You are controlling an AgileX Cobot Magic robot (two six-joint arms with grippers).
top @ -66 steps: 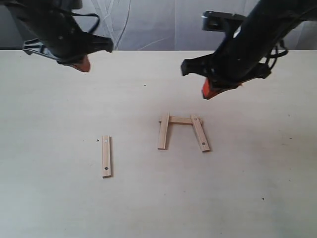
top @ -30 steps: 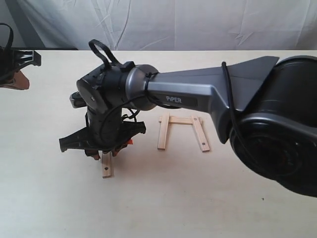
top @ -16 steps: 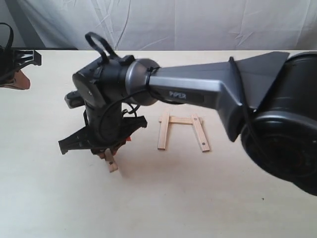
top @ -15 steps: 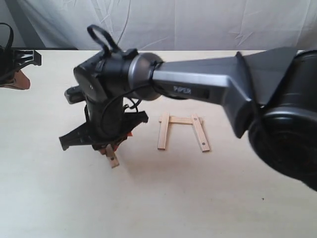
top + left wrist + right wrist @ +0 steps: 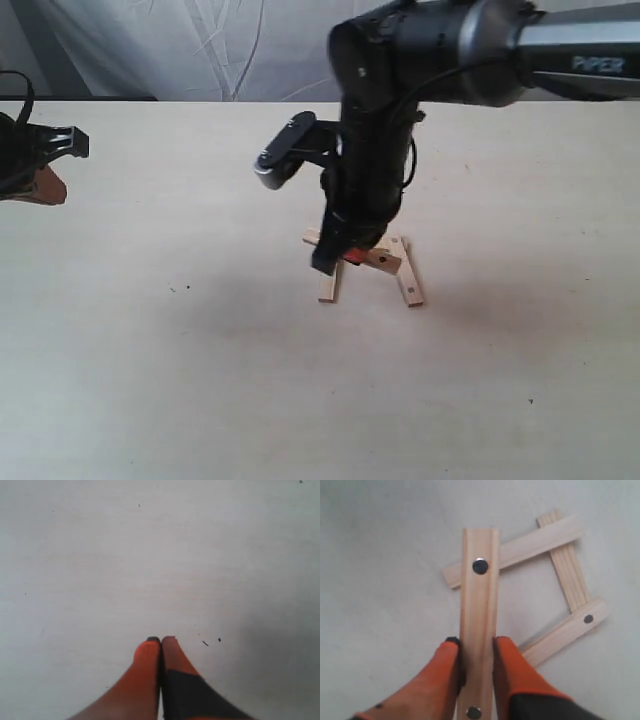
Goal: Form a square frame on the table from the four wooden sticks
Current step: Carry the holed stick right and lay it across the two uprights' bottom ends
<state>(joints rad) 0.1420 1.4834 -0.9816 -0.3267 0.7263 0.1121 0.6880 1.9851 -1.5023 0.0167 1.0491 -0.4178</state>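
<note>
Three wooden sticks lie on the table [image 5: 150, 350] as a U shape. In the exterior view I see its left stick [image 5: 329, 286] and right stick [image 5: 409, 278]; the joining stick is behind the arm. My right gripper [image 5: 350, 256] is shut on the fourth stick [image 5: 378, 259], holding it tilted just above the U. In the right wrist view the held stick [image 5: 480, 595] sits between both orange fingers [image 5: 449, 672] and crosses over one laid stick [image 5: 535, 542]; the other two laid sticks [image 5: 570, 580] [image 5: 565, 632] lie beyond. My left gripper [image 5: 45, 186] [image 5: 161, 640] is shut and empty, far left.
The right arm's dark links [image 5: 380, 120] hang over the middle of the table and hide the far side of the U. A white cloth backdrop [image 5: 200, 50] stands behind the table's far edge. Tiny dark specks [image 5: 210, 642] mark the bare table under the left gripper.
The right arm closed on the lone stick at the left of the table, lifted it, and swung right with it to over the three-stick U. The left arm has moved further left.
</note>
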